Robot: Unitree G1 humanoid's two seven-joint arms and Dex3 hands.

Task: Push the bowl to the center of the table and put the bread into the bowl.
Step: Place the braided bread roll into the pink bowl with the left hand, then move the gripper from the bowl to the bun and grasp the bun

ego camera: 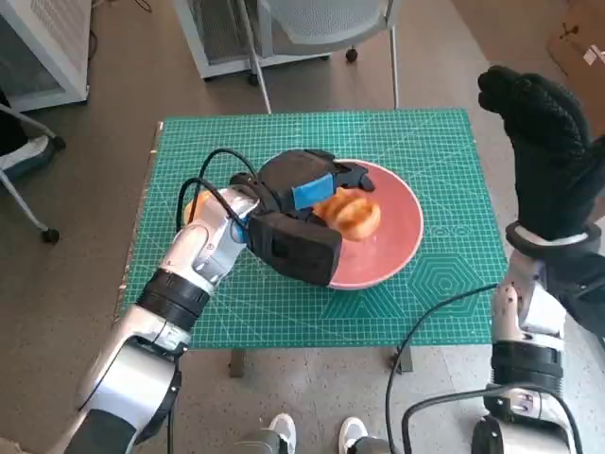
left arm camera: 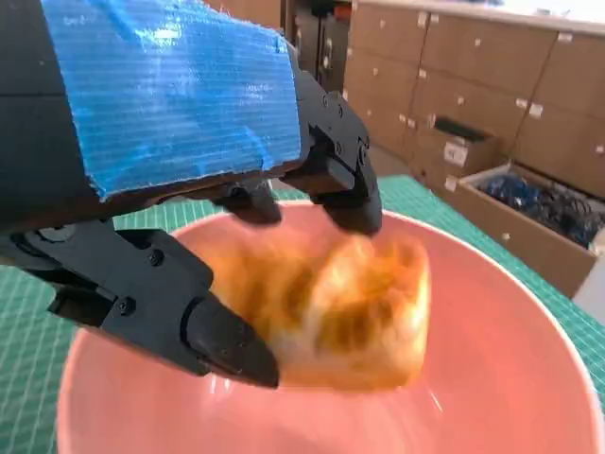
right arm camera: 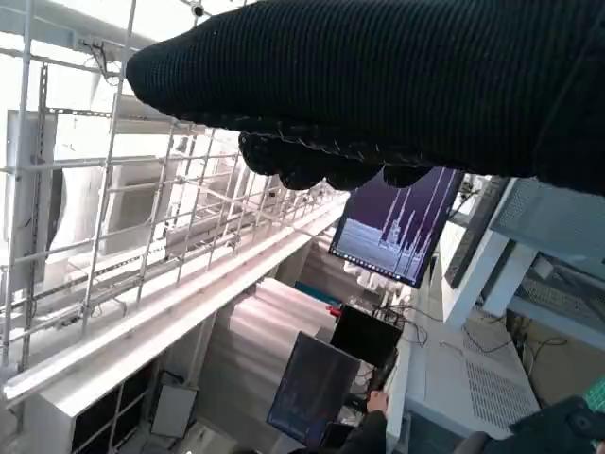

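Note:
The pink bowl [ego camera: 402, 241] sits near the middle of the green mat. The golden-brown bread [ego camera: 354, 216] is dropping into it from my left hand. My left hand [ego camera: 302, 213] hovers over the bowl's near-left side, fingers spread around the bread. In the left wrist view the bread [left arm camera: 340, 312] looks blurred between the black fingertips [left arm camera: 352, 210] above and the thumb below, over the bowl [left arm camera: 510, 378]; I see no firm grip. My right hand [ego camera: 544, 142] is raised off the table's right edge, holding nothing. The right wrist view shows the glove and the room beyond it.
The green cutting mat [ego camera: 444, 142] covers the small table. A small orange object [ego camera: 194, 203] lies on the mat behind my left forearm. Chair legs stand beyond the far edge. A person's shoes [ego camera: 317, 435] show at the near edge. Cables hang by my right arm.

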